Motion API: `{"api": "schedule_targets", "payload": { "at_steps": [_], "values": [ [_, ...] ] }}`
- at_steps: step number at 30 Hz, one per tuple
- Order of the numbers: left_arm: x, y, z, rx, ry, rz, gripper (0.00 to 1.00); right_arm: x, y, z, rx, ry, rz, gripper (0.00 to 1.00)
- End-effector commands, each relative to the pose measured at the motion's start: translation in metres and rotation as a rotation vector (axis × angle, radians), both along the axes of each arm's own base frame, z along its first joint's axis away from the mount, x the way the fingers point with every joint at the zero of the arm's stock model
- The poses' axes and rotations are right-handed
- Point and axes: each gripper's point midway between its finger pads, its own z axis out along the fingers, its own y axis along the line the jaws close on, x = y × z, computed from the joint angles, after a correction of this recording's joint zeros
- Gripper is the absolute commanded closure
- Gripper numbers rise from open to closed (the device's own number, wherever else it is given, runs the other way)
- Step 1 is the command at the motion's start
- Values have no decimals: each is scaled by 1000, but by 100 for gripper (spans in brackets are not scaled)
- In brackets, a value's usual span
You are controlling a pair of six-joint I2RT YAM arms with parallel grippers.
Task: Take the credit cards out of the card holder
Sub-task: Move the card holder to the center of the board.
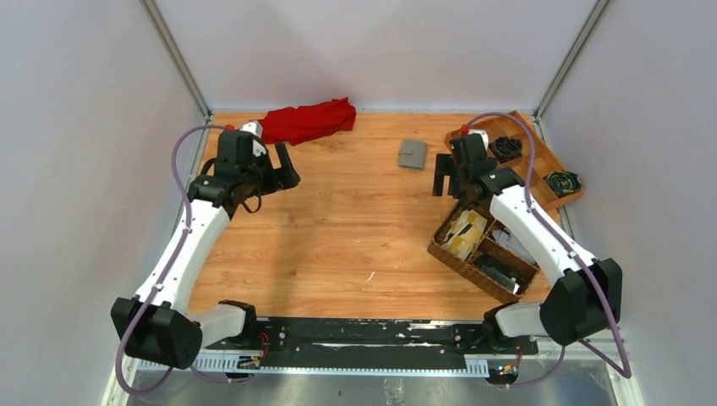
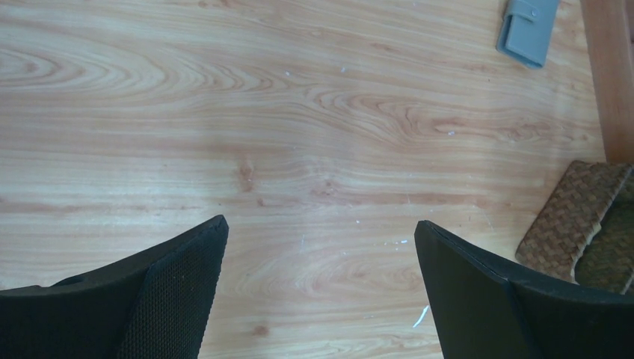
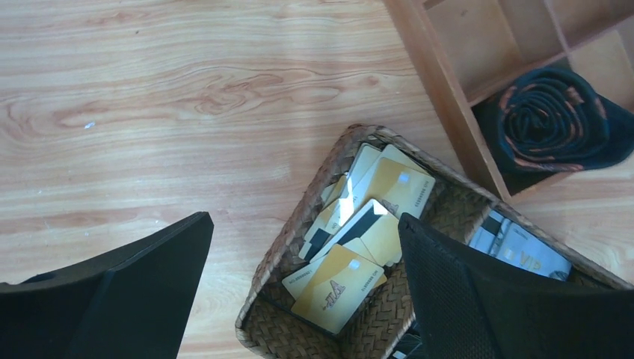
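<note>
Left fingers (image 2: 176, 299) apart from card holder (image 2: 528, 30)

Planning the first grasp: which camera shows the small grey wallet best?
Top external: the small grey wallet lies whole and closed on the wooden table, between both arms. Left wrist shows it larger but cropped at the frame's top edge. Right wrist misses it.

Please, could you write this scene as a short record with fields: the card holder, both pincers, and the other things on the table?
card holder: grey, folded shut, flat on the table, no card showing
left pincer: open, empty, above bare wood
right pincer: open, empty, above the basket's edge
woven basket: right side, holds gold cards
wooden tray: next to the basket, dark rolled fabric in one compartment
red cloth: far edge, left
</note>
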Motion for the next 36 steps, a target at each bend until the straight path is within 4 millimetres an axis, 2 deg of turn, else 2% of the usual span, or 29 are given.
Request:
{"api": "schedule_targets", "payload": {
  "at_steps": [1, 6, 11, 12, 13, 14, 15, 16, 18, 22, 24, 25, 30, 36],
  "values": [
    [-11, -19, -25, -74, 48, -91, 0, 9, 18, 0, 42, 10, 109, 2],
    [-30, -51, -49, -92, 62, -145, 0, 32, 32, -6, 50, 38, 131, 2],
    [-59, -90, -75, -103, 105, -240, 0, 71, 48, -12, 51, 64, 133, 2],
    [-64, -96, -78, -97, 111, -260, 0, 81, 52, -21, 46, 83, 130, 2],
    [-69, -99, -81, -89, 121, -274, 0, 90, 55, -18, 50, 75, 130, 2],
    [-73, -101, -82, -84, 126, -285, 0, 100, 59, -28, 45, 100, 127, 2],
    [-75, -102, -82, -78, 127, -291, 0, 111, 64, -33, 43, 111, 123, 2],
    [-75, -101, -81, -70, 123, -288, 0, 126, 67, -29, 42, 103, 112, 2],
    [-74, -97, -76, -57, 104, -277, 0, 145, 72, -40, 31, 132, 92, 2],
    [-70, -91, -64, -42, 59, -255, 0, 177, 85, -62, 54, 164, 76, 2],
    [-69, -92, -64, -41, 64, -256, 0, 190, 88, -77, 47, 176, 58, 2],
    [-70, -92, -65, -40, 68, -256, 0, 197, 88, -77, 41, 167, 44, 2],
    [-70, -92, -75, -43, 91, -244, 0, 211, 80, -98, -4, 174, -31, 2],
    [-73, -93, -88, -35, 128, -245, 0, 211, 78, -124, -18, 213, -44, 2]
  ]
}}
